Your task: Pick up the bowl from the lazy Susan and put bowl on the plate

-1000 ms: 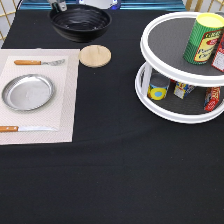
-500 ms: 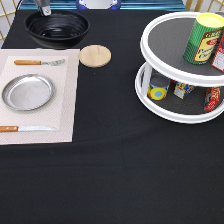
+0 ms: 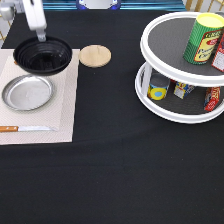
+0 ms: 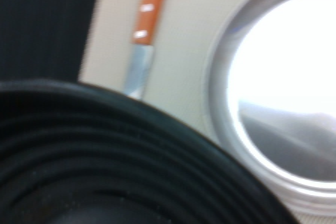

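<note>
Placemat, coaster beside bowl, tool

Arm: white, glossy casing, rounded sections w/ soft grey shading along the edges; only its lower part shows in the exterior view, rest cut off by the frame; a paler rounded housing bulges at the side of the wrist, above and away from the fingers; gripper: narrows from the white hand body into a short grey-silver metallic tip, duller and darker than the casing above the fingers; fingers too small and close-set to tell apart, so no seam btwn them readable; no cables, screws, labels or markings can be made out on any visible part; wrist view shows none of the robot's body.
</note>
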### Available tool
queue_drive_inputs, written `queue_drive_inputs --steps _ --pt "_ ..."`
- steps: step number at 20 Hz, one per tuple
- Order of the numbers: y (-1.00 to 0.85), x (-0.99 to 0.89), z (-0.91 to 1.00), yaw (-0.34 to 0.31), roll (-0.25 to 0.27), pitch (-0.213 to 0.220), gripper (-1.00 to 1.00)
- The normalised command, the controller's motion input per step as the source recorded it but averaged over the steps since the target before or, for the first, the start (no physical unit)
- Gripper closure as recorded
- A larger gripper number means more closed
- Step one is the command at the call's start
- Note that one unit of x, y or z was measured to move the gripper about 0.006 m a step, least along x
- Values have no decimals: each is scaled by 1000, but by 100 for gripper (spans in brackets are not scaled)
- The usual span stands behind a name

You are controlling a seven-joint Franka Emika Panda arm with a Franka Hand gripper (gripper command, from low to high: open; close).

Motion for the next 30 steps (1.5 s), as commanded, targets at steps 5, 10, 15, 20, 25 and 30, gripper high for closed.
queue_drive_inputs --steps 5,10,15,20,25,30 --pt "-346 -376 -759 -223 9 -6 100" --pt "-367 -329 -697 -233 1 -7 100" --pt "-370 -319 -602 -232 14 -9 100" --pt "-253 -267 -365 -212 51 -23 100" --pt "-254 -13 -126 -148 113 6 100" --pt "-67 41 159 -86 87 95 -100"
